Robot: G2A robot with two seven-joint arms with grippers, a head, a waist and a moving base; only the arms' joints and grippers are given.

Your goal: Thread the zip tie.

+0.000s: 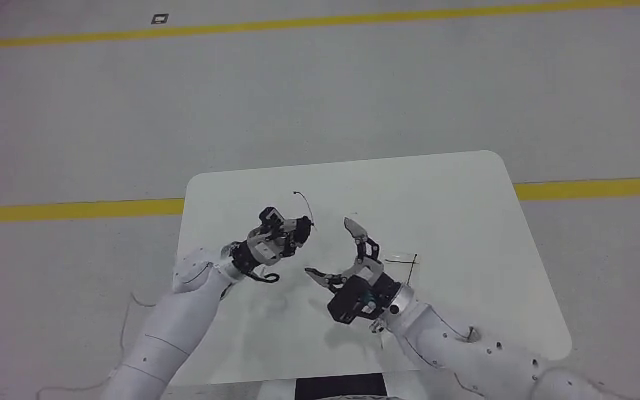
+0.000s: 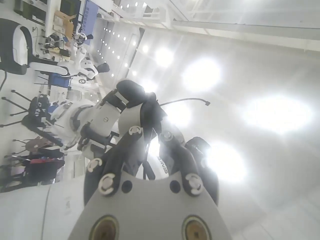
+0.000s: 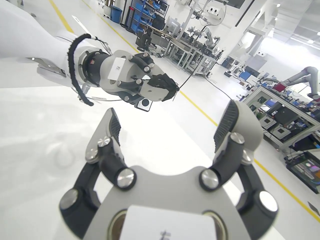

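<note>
A thin black zip tie point(image 1: 304, 203) rises in a curve from my left gripper point(image 1: 293, 236), which is shut on its lower part above the white table point(image 1: 450, 200). In the left wrist view the zip tie point(image 2: 185, 100) sticks out sideways past the closed fingertips, its small head at the free end. My right gripper point(image 1: 335, 252) hovers just to the right of the left one, open and holding nothing. In the right wrist view its two ribbed pads point(image 3: 113, 123) stand wide apart, facing the left gripper point(image 3: 172, 89) and the zip tie point(image 3: 186, 82).
A second thin dark strand point(image 1: 400, 258) lies flat on the table just right of the right gripper. The rounded white table has bare surface toward its far and right sides. Grey floor with yellow lines point(image 1: 300, 22) surrounds it.
</note>
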